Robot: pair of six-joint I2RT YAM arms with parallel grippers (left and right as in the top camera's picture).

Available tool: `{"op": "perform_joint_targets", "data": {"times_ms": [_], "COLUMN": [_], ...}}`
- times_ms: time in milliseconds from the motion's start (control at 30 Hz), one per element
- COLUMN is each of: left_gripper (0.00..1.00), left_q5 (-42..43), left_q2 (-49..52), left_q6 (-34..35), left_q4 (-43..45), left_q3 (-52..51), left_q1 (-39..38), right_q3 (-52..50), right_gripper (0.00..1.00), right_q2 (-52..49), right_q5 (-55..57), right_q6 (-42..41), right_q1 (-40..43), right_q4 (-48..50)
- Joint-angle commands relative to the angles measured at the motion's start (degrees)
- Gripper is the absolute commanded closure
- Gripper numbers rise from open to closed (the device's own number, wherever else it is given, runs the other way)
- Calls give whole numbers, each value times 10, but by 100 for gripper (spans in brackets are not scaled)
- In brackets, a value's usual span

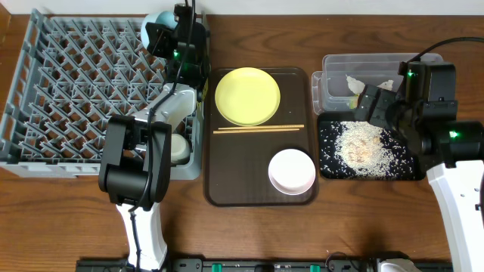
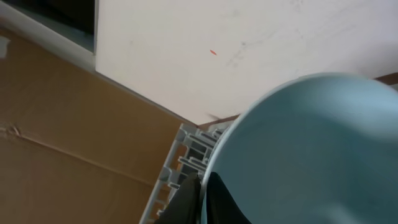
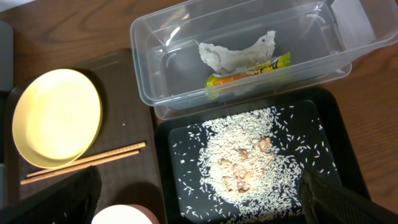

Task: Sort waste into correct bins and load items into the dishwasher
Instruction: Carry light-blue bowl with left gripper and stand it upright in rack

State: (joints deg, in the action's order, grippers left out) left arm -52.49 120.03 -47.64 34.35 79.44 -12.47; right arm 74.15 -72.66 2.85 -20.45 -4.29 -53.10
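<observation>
From overhead, the dish rack (image 1: pixel 68 91) fills the left of the table. The left gripper (image 1: pixel 169 34) is at the rack's far right corner with the light blue bowl (image 1: pixel 155 30) against it. The small white cup (image 1: pixel 180 148) sits in the rack's near right corner, partly behind the arm. On the brown serving tray (image 1: pixel 261 198) in the middle lie the yellow-green plate (image 1: pixel 247 96) at the far end, a pair of chopsticks (image 1: pixel 259 129) across the middle and the white bowl (image 1: pixel 291 170) at the near right. To the right, the clear tub (image 1: pixel 340 64) stands just beyond the black tray (image 1: pixel 408 172), which carries a heap of rice (image 1: pixel 361 145). The right gripper (image 1: pixel 376 102) hangs over the line where the tub and the black tray meet.

In the left wrist view, the light blue bowl (image 2: pixel 311 149) fills the lower right of the frame, and the left gripper (image 2: pixel 202 199) is clenched on its rim, one dark finger on each side. A corner of the dish rack (image 2: pixel 186 149) shows below.

In the right wrist view, the right gripper (image 3: pixel 200 180) is released, its fingers (image 3: pixel 62 199) spread wide above the black tray (image 3: pixel 323 124) and the rice (image 3: pixel 242 155). The clear tub (image 3: pixel 186 109) holds the white tissue (image 3: pixel 233 53), with the snack wrapper (image 3: pixel 249 74) touching it on the near side. The yellow-green plate (image 3: pixel 56 118) and chopsticks (image 3: pixel 84 162) lie to the left.
</observation>
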Motion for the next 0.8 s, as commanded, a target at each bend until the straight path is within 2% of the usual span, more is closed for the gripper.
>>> {"op": "perform_joint_targets", "data": {"times_ms": [0,367,767], "left_gripper": [93,93,92], "left_q5": [-7,-13,-72], "left_q2": [3,21,24], "left_q6": [-23,-42,-42], "left_q4": [7,0,-26], "left_q3": [5,5,3], "left_q1": [3,2,-23], "right_q3": [2,2,2], "right_gripper": [1,1,1], "right_q2": [-1,-1,-1], "right_q5": [8,8,8], "right_q6": [-7,-7,-7], "right_q1": [5,5,5], "right_q4": [-1,-1,-1]}}
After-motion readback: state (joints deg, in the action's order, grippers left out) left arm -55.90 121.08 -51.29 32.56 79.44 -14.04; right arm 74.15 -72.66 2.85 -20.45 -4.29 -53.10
